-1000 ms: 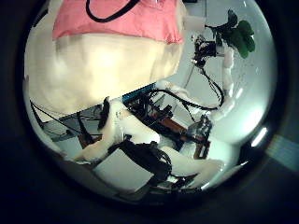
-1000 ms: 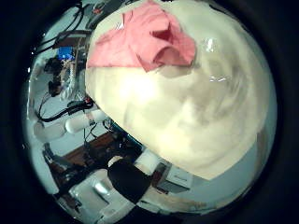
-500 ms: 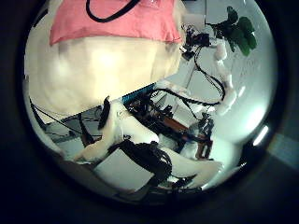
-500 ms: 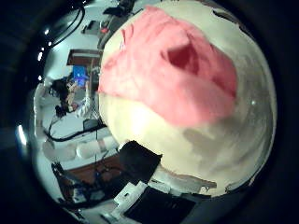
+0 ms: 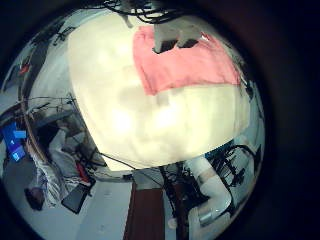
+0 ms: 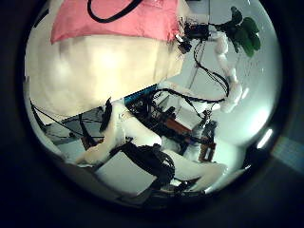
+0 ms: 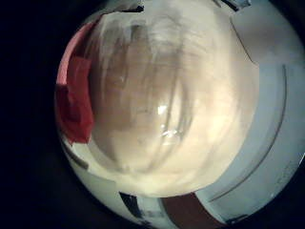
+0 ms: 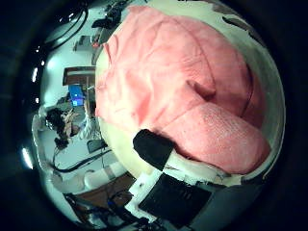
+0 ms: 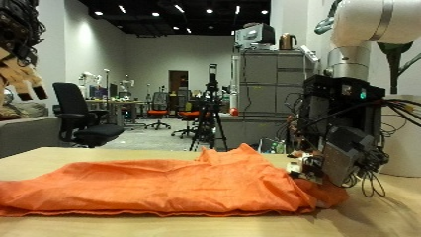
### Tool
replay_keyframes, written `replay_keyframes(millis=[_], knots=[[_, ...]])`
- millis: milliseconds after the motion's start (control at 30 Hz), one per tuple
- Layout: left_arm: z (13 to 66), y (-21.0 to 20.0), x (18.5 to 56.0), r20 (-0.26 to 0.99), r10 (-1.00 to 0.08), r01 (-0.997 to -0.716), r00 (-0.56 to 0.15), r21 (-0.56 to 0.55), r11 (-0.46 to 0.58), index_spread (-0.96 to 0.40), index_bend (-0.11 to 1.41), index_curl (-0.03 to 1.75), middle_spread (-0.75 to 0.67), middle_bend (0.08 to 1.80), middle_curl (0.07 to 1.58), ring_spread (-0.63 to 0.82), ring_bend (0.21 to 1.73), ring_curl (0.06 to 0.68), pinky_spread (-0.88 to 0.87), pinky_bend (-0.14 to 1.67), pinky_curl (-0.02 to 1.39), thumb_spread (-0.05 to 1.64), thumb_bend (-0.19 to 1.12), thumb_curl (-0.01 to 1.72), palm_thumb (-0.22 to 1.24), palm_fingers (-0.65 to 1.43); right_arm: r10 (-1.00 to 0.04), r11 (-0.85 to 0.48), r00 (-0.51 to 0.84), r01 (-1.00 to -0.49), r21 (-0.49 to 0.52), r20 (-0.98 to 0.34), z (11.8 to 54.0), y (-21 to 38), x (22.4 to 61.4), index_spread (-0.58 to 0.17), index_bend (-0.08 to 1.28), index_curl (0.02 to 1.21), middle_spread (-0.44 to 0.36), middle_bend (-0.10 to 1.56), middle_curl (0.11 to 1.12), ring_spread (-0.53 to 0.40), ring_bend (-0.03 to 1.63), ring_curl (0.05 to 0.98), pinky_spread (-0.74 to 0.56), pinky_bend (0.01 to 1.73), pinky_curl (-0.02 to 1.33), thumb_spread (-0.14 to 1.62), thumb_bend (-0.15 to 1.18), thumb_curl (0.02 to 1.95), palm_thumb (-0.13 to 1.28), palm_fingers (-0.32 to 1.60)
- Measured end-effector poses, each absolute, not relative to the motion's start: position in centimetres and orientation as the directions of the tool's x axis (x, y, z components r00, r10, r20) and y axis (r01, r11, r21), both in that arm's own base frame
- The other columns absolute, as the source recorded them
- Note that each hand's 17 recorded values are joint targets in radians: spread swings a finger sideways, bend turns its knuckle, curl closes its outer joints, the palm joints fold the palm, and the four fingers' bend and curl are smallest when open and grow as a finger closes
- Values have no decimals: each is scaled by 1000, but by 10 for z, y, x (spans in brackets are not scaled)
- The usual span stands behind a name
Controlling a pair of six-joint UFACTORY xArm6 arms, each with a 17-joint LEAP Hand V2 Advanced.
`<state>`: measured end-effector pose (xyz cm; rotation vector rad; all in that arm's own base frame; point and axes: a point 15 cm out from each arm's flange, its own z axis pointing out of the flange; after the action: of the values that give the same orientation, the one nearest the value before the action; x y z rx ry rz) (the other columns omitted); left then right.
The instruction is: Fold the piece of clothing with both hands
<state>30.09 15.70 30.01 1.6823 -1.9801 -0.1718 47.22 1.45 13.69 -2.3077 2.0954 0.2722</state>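
An orange cloth [image 9: 158, 183] lies spread along the light table [image 9: 381, 217]. My right hand [image 9: 329, 148] is down at one end of the cloth, right against its bunched edge. In the right thumb side palm view the cloth [image 8: 183, 77] fills much of the picture, so it is close to that palm. The right little finger side palm view shows the cloth's edge [image 7: 74, 95] beside bare table [image 7: 172, 95]. My left hand [image 9: 19, 54] hangs high above the cloth's other end, fingers relaxed and holding nothing. The cloth shows below it in the left little finger side palm view [image 5: 185, 65] and the left thumb side palm view [image 6: 114, 19].
Office chairs [image 9: 76, 117], tripods and a grey cabinet [image 9: 270, 94] stand behind the table. The table's near edge runs in front of the cloth.
The right thumb side palm view has closed in on the cloth, which now fills most of it. In the left thumb side view the right arm has shifted a little; the left hand stays put.
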Motion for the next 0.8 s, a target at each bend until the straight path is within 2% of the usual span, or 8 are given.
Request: replay_keyframes(millis=[133, 333, 467, 500, 567, 633, 667, 800], knots=[[302, 157, 300, 308, -948, -882, -85, 419, 215, 130, 150, 252, 505, 164, 188, 608, 437, 224, 574, 384, 316, 1078, -22, 401, 563, -69, -996, -88, 85, -986, 143, -20, 124, -5, 478, -155, 187, 346, 59, 453, 446, -34, 751, 274, 51, 596, 181, 1006, -26, 293, 279, 537], [302, 160, 295, 304, -949, -880, -86, 423, 215, 130, 151, 252, 505, 164, 188, 612, 437, 224, 573, 386, 317, 1078, -22, 401, 563, -69, -995, -103, 103, -978, 180, -11, 116, 5, 474, -161, 192, 359, 53, 454, 449, -46, 782, 275, 47, 633, 162, 996, -28, 292, 280, 550], [302, 160, 295, 303, -949, -879, -86, 425, 216, 130, 151, 252, 505, 164, 188, 612, 440, 224, 573, 385, 318, 1081, -23, 398, 559, -69, -993, -114, 113, -967, 228, -14, 108, 9, 463, -178, 202, 374, 37, 483, 458, -81, 826, 277, -37, 689, 149, 987, -20, 297, 307, 671], [302, 160, 295, 304, -949, -879, -87, 425, 217, 130, 151, 252, 505, 164, 188, 612, 441, 224, 573, 385, 318, 1082, -23, 397, 558, -69, -992, -121, 122, -966, 228, -10, 108, 11, 463, -196, 228, 383, 20, 520, 469, -111, 859, 282, -86, 697, 140, 986, -17, 300, 325, 798], [302, 160, 295, 304, -949, -879, -87, 424, 216, 130, 151, 252, 505, 164, 188, 612, 441, 224, 573, 385, 318, 1082, -22, 397, 558, -69, -990, -139, 144, -963, 231, 6, 107, 11, 463, -211, 230, 384, -2, 534, 475, -135, 868, 280, -143, 725, 131, 982, -20, 302, 339, 858], [303, 160, 294, 302, -949, -881, -87, 423, 215, 130, 151, 252, 505, 164, 188, 612, 442, 223, 573, 385, 318, 1083, -22, 396, 558, -69, -984, -163, 175, -957, 238, 29, 107, 11, 462, -252, 276, 404, -43, 583, 495, -185, 899, 291, -268, 824, 149, 981, -15, 308, 372, 1129], [304, 161, 294, 300, -950, -881, -88, 422, 215, 130, 151, 252, 505, 164, 188, 612, 442, 223, 573, 385, 318, 1083, -22, 396, 558, -69, -982, -173, 186, -955, 240, 33, 107, 14, 462, -276, 335, 447, -70, 614, 516, -204, 963, 332, -357, 867, 176, 977, -11, 313, 402, 1269], [306, 163, 293, 297, -951, -883, -88, 419, 212, 130, 151, 252, 505, 164, 188, 612, 442, 223, 573, 385, 318, 1083, -22, 395, 558, -69, -979, -189, 203, -953, 237, 35, 109, 18, 462, -303, 483, 519, -109, 782, 571, -227, 1011, 370, -456, 927, 218, 991, 11, 332, 506, 1443]])
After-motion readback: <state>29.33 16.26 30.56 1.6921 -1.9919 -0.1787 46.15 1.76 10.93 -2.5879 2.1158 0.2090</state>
